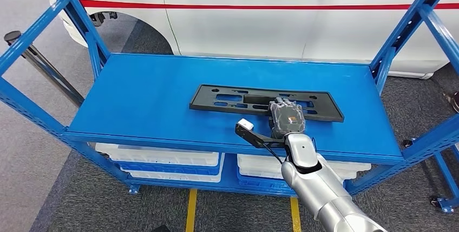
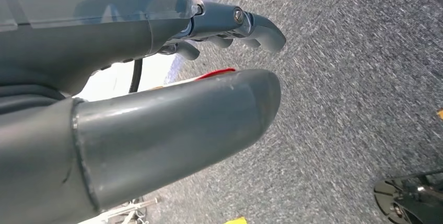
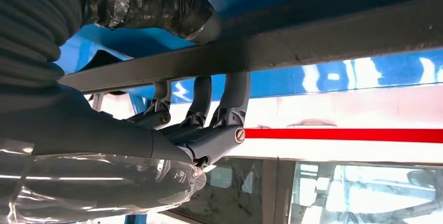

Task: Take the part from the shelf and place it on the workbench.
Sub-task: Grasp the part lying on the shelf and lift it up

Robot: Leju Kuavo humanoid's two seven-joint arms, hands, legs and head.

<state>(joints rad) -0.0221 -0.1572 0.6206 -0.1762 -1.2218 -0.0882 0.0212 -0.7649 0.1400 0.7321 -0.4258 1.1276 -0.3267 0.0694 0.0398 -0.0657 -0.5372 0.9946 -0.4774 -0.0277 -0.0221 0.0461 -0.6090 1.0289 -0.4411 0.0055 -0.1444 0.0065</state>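
Head view frames a white car body point(image 1: 260, 21) with a red stripe behind a blue steel shelf point(image 1: 135, 97), whose painted deck is smooth and glossy and whose slotted uprights are braced diagonally. White and blue trays point(image 1: 162, 161) are stacked on the tier below, over grey carpet. On the upper deck, toward its front right, the part point(image 1: 227, 99) is laid flat: a long, thin, matte black panel, rectangular with angled ends and pierced by slots and holes. It is judged to be moulded plastic, light and fairly stiff, though some flex along its length is likely if it is lifted by one end; its surface looks dull rather than slippery. The right hand point(image 1: 285, 117) is set over the near long edge, right of the panel's middle. In the right wrist view the fingers point(image 3: 230, 101) are seen hooked over a grey bar-like edge with the thumb on the opposite side, so the part is taken as grasped, not yet lifted. A hold nearer the middle would be judged better balanced. The left hand point(image 2: 156, 104) hangs over the carpet, its fingers point(image 2: 251, 25) loosely extended, apart from the thumb, with nothing held.
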